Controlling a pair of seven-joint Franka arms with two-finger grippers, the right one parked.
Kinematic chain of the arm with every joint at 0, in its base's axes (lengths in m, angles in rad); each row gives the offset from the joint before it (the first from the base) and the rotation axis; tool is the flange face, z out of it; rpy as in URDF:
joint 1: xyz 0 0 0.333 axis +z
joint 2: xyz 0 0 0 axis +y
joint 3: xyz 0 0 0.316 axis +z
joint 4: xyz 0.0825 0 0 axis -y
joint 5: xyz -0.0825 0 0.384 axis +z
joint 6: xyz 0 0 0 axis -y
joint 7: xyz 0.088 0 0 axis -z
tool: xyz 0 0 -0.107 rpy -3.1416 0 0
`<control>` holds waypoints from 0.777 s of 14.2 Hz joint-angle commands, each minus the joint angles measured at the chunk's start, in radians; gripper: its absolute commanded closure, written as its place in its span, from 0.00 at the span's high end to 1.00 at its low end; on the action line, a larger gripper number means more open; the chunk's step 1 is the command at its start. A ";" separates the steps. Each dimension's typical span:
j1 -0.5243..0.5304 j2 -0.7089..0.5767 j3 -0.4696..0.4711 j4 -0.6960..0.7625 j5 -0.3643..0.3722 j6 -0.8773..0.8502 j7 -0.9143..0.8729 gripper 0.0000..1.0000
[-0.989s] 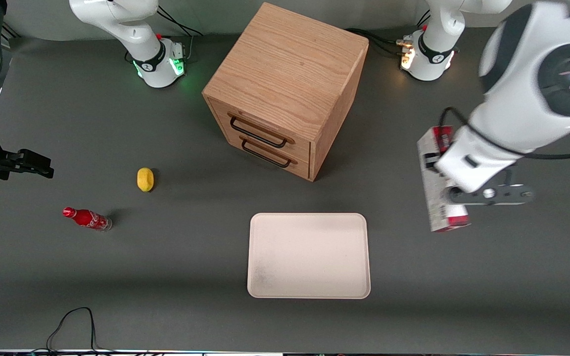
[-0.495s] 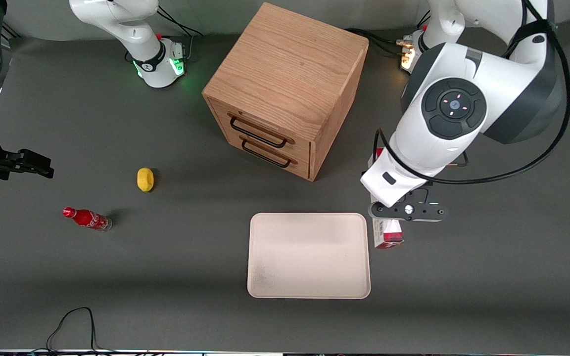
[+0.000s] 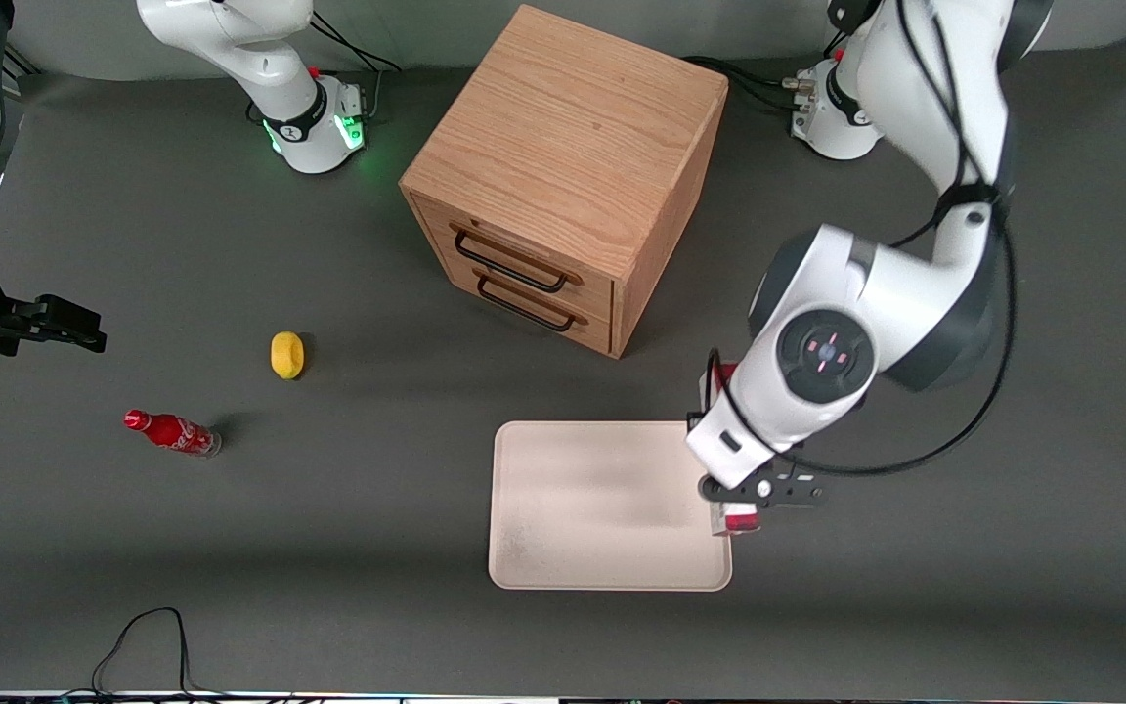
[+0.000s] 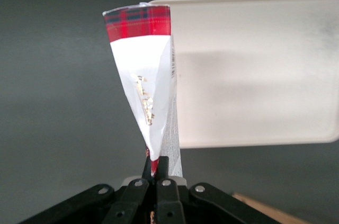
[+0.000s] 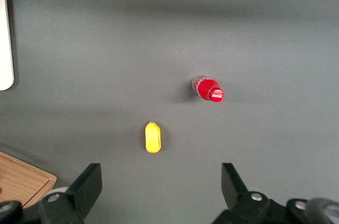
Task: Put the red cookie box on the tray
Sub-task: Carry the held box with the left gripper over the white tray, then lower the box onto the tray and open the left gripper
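The red cookie box point(image 3: 737, 521) hangs edge-on from my left gripper point(image 3: 761, 492), which is shut on it. The arm's wrist hides most of the box in the front view. There it hovers over the tray's point(image 3: 610, 506) rim at the working arm's end. In the left wrist view the box point(image 4: 144, 75) shows as a narrow white strip with a red tartan end. The gripper point(image 4: 157, 167) pinches its near edge, with the fingers closed tight on the carton. The cream tray point(image 4: 254, 70) lies beside and below the box, its corner next to the tartan end.
A wooden two-drawer cabinet point(image 3: 563, 176) stands farther from the front camera than the tray. A yellow fruit point(image 3: 286, 354) and a small red cola bottle point(image 3: 172, 432) lie toward the parked arm's end. A black cable point(image 3: 148, 636) loops near the front edge.
The left arm has carried the box from the working arm's end of the table toward the tray and nearer the front camera. The box now hangs over the tray's rim.
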 commanded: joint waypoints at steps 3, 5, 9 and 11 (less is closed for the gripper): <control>0.006 0.069 0.000 -0.058 -0.027 0.137 -0.009 0.00; 0.006 0.103 -0.001 -0.054 -0.027 0.153 -0.007 0.00; 0.005 0.145 -0.003 -0.055 -0.027 0.216 -0.009 0.00; 0.005 0.155 -0.003 -0.054 -0.029 0.239 -0.010 0.00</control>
